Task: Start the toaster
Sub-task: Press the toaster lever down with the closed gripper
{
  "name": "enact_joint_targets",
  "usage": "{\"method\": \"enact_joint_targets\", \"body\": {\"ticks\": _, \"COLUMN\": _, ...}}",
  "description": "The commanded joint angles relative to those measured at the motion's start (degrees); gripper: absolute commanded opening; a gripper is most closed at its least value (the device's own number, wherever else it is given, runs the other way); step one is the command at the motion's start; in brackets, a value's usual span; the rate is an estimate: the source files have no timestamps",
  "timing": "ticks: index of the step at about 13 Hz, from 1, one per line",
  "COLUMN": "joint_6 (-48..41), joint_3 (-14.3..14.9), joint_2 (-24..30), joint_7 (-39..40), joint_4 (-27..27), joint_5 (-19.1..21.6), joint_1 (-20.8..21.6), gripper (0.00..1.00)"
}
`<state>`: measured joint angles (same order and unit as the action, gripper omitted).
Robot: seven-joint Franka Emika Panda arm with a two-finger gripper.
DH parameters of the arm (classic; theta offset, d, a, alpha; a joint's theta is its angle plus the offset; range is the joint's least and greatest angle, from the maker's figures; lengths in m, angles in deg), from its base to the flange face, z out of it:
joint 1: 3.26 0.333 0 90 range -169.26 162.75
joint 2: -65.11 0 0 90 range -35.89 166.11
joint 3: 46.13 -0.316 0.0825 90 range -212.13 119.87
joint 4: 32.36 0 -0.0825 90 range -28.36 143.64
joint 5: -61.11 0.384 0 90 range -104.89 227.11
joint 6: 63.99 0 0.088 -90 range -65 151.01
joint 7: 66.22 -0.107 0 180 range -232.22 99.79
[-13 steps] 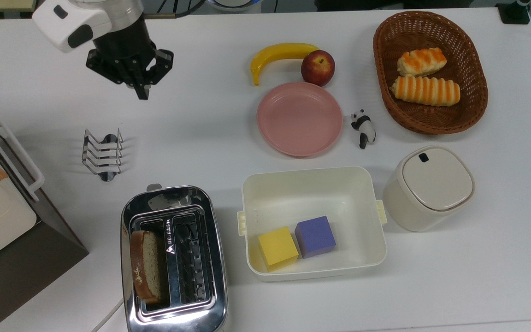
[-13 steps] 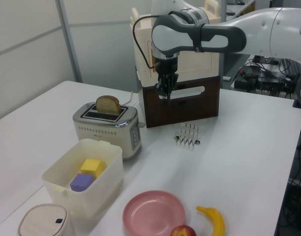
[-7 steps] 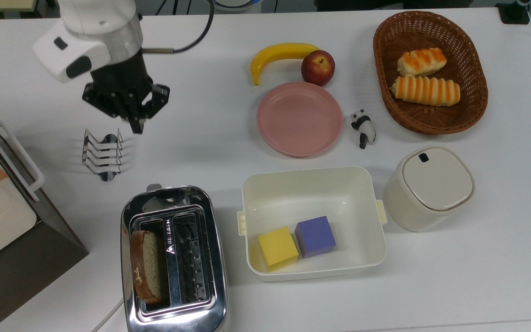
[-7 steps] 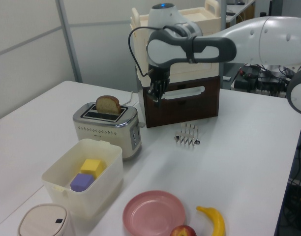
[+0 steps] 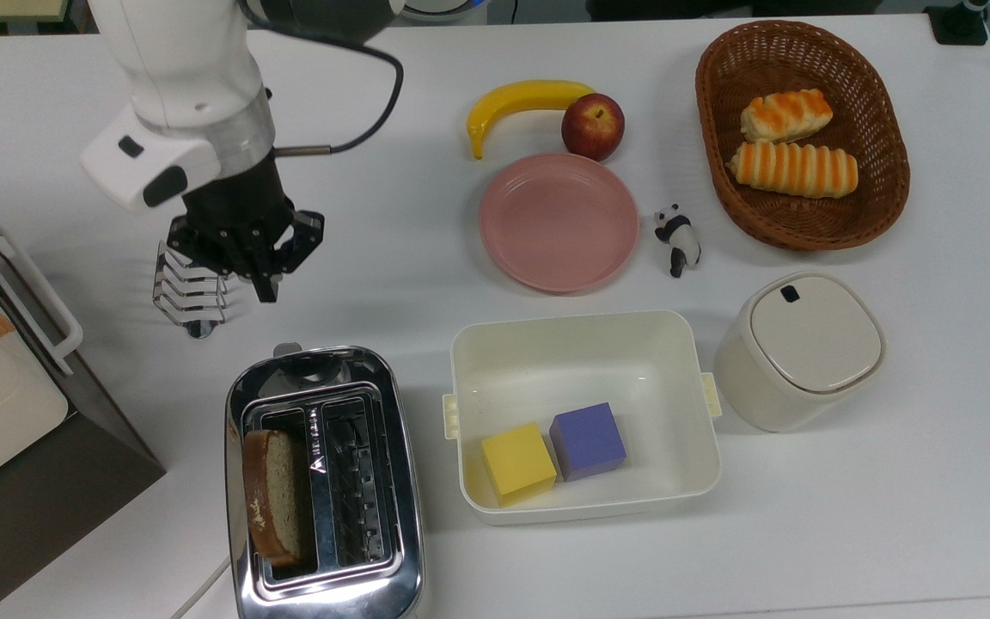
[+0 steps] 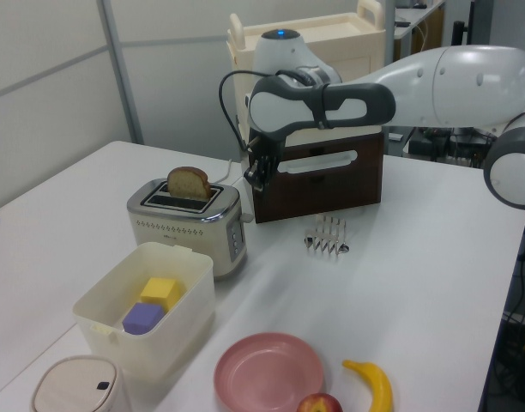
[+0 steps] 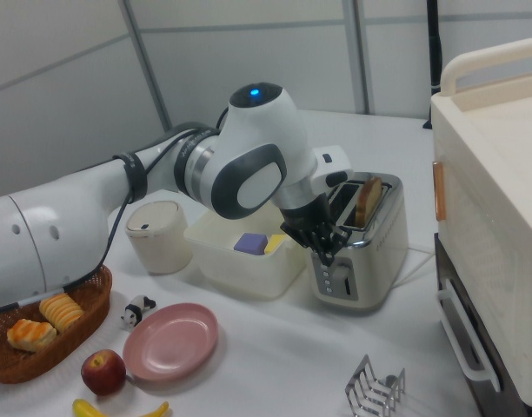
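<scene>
The chrome two-slot toaster (image 5: 323, 481) stands at the bottom of the top view, with a slice of bread (image 5: 276, 499) upright in its left slot. Its small lever knob (image 5: 286, 349) sticks out at the end facing the arm. My gripper (image 5: 267, 291) hangs shut and holds nothing, above the table just beyond that end and beside the wire toast rack (image 5: 190, 297). In the left view the gripper (image 6: 252, 182) is up and to the right of the toaster (image 6: 190, 227). In the right view the gripper (image 7: 327, 257) overlaps the toaster's (image 7: 370, 248) front corner.
A white bin (image 5: 585, 344) with a yellow and a purple cube sits right of the toaster. Further off are a pink plate (image 5: 559, 221), banana (image 5: 521, 99), apple (image 5: 592, 125), panda figure (image 5: 677, 238), bread basket (image 5: 877, 202) and lidded canister (image 5: 800, 348). A boxy appliance (image 5: 5, 404) fills the top view's left.
The arm has travelled down the top view from the table's far edge to beside the toast rack, closer to the toaster's lever end. The fingers stayed shut.
</scene>
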<state>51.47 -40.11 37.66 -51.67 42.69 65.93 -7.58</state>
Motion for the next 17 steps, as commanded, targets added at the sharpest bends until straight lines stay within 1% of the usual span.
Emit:
{"method": "enact_joint_targets", "body": {"ticks": 1, "joint_6": 4.93, "joint_3": -0.57, "joint_2": -1.11, "joint_7": 1.80, "joint_4": 1.07, "joint_5": 1.68, "joint_1": -0.08, "gripper": 0.00}}
{"method": "enact_joint_targets", "body": {"ticks": 7, "joint_6": 10.13, "joint_3": -0.74, "joint_2": -3.83, "joint_7": 2.16, "joint_4": 1.15, "joint_5": 1.68, "joint_1": 0.45, "gripper": 0.00}}
{"method": "enact_joint_targets", "body": {"ticks": 17, "joint_6": 10.22, "joint_3": -0.74, "joint_2": -4.89, "joint_7": 3.74, "joint_4": 2.56, "joint_5": 0.98, "joint_1": 0.36, "gripper": 0.00}}
